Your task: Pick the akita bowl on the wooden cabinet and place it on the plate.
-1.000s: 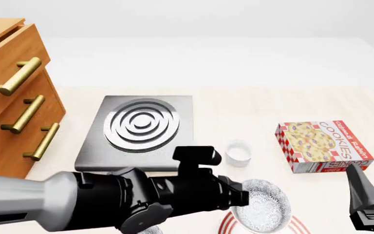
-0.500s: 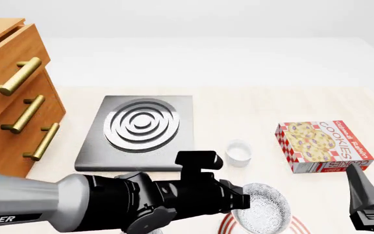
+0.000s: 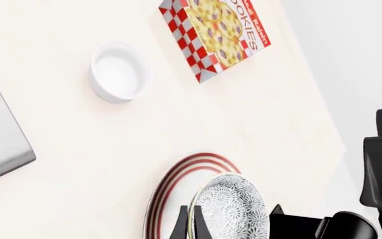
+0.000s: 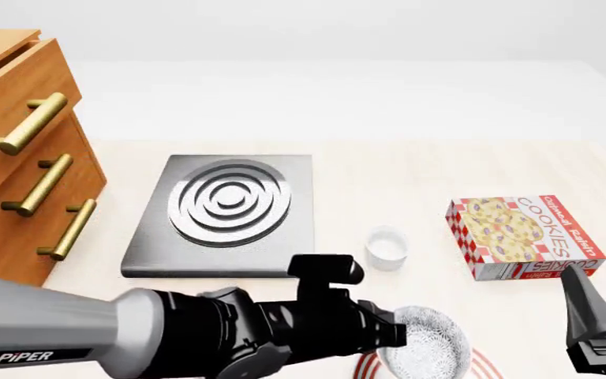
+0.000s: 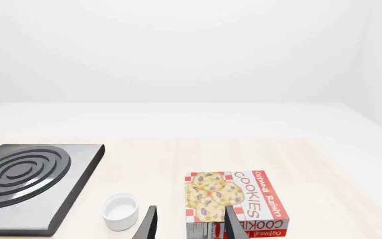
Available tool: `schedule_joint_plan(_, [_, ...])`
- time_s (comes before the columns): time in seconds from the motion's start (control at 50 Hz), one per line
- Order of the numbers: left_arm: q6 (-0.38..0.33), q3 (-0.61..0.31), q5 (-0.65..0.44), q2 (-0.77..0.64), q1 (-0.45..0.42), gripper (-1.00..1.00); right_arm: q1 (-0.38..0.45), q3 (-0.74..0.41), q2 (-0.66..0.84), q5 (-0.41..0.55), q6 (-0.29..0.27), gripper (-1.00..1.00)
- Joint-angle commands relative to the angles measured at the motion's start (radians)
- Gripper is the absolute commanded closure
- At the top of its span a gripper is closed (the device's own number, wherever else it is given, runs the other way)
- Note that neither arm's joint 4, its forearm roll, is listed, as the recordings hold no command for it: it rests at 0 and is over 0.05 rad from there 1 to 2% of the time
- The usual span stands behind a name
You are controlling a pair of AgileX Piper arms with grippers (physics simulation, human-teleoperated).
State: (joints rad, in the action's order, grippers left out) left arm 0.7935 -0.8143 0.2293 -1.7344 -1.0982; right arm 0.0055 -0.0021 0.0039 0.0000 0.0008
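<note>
The akita bowl (image 4: 428, 344), speckled grey and white, hangs tilted over the plate (image 4: 483, 365) at the near edge of the table. My left gripper (image 4: 394, 335) is shut on its rim. In the left wrist view the fingertips (image 3: 181, 228) pinch the rim of the bowl (image 3: 234, 211), and the plate's red rings (image 3: 177, 179) lie just beyond. I cannot tell whether the bowl touches the plate. The wooden cabinet (image 4: 19, 158) stands at the far left. My right gripper (image 4: 595, 335) is low at the right, and its fingers are open and empty in the right wrist view (image 5: 191, 226).
A grey stove slab (image 4: 224, 209) with silver rings lies beside the cabinet. A small white cup (image 4: 387, 246) stands between the slab and a cookie box (image 4: 524, 237) on the right. My left arm (image 4: 124, 335) spans the near left of the table.
My left arm has sunk lower and nearer the table's front edge. The bowl has come down with it toward the plate. The right arm has not moved.
</note>
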Motion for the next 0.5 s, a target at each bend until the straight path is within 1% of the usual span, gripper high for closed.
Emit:
schedule_joint_plan(0.02, [0.008,-0.002,0.018,-0.019,-0.006,1.00,0.000,0.000,0.000,0.000,0.000,-1.00])
schedule_joint_plan(0.5, [0.027,-0.013,0.042,-0.062,-0.034,1.00,0.000,0.000,0.000,0.000,0.000,-1.00])
